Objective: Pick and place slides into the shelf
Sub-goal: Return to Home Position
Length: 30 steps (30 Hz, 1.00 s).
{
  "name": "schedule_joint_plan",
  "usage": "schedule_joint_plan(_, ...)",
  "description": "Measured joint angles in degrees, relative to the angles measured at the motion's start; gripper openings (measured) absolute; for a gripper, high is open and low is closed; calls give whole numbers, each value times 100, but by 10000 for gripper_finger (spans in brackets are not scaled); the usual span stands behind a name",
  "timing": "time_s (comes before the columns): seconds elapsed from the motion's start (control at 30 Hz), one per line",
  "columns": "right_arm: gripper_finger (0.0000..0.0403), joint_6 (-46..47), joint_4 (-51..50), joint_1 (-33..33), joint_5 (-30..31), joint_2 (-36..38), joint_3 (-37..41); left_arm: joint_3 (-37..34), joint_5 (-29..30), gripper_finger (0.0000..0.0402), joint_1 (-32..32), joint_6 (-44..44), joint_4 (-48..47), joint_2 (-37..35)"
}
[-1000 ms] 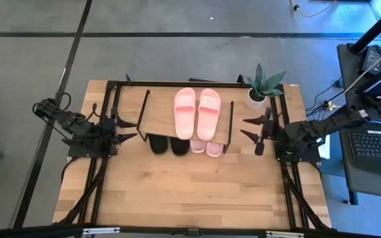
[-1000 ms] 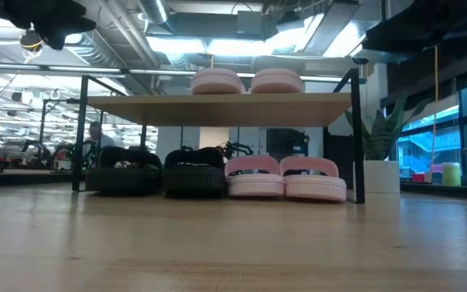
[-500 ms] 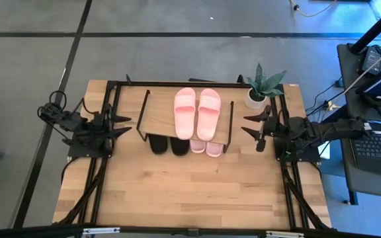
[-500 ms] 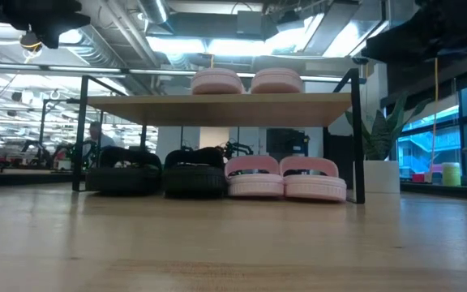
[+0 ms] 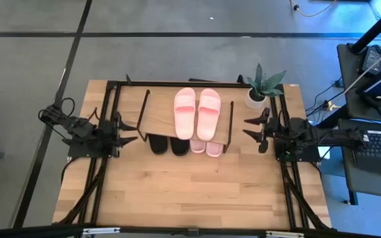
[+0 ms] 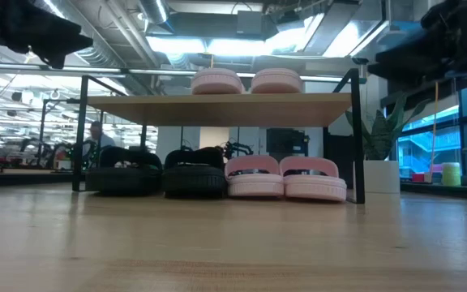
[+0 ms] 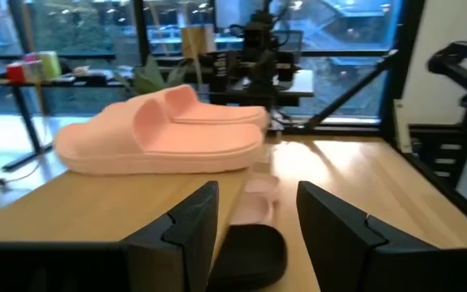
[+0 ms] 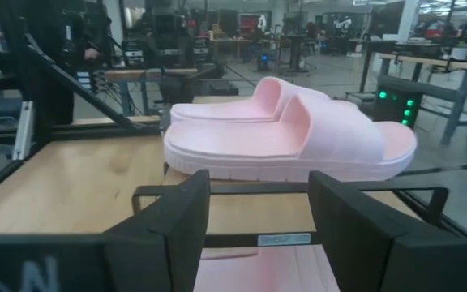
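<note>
The shelf [image 5: 161, 114] stands at the table's far middle. One light pink pair [image 5: 197, 112] lies on its top board, soles down. A black pair [image 5: 168, 145] and a second pink pair [image 5: 206, 148] stand on the table under the board, heels sticking out toward the near edge. My left gripper [image 5: 128, 130] hovers open and empty left of the shelf; its wrist view shows the top pair [image 7: 164, 134]. My right gripper [image 5: 254, 129] hovers open and empty right of the shelf; its wrist view shows the top pair [image 8: 298, 134].
A potted plant [image 5: 260, 86] in a white pot stands at the table's far right, close behind my right gripper. Black frame rails [image 5: 109, 119] run along both table sides. The bare tabletop [image 5: 190, 192] stretches in front of the shelf.
My left gripper has drawn back a little toward the table's left edge and returned slightly. My right arm has pulled in and straightened, its gripper staying beside the shelf's right end. The slides have not moved.
</note>
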<state>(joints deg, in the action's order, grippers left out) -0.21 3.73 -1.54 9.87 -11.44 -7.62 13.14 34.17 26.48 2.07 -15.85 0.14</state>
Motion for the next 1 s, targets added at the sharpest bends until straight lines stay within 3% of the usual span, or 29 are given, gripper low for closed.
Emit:
schedule_joint_plan(0.3, 210, 44, 43, -94, -252, 416, 242, -275, -869, 161, -20, -486, 620, 0)
schedule_joint_plan(0.47, 210, -37, 40, -92, -264, 501, 242, -487, -957, 161, -280, -306, 792, 0)
schedule_joint_plan(0.7, 210, -67, 37, -92, -264, 505, 242, -551, -2128, 161, -719, -323, 904, 0)
schedule_joint_plan(1.0, 210, -153, 27, -92, -251, 505, 242, -622, -2388, 161, -1280, -264, 930, 0)
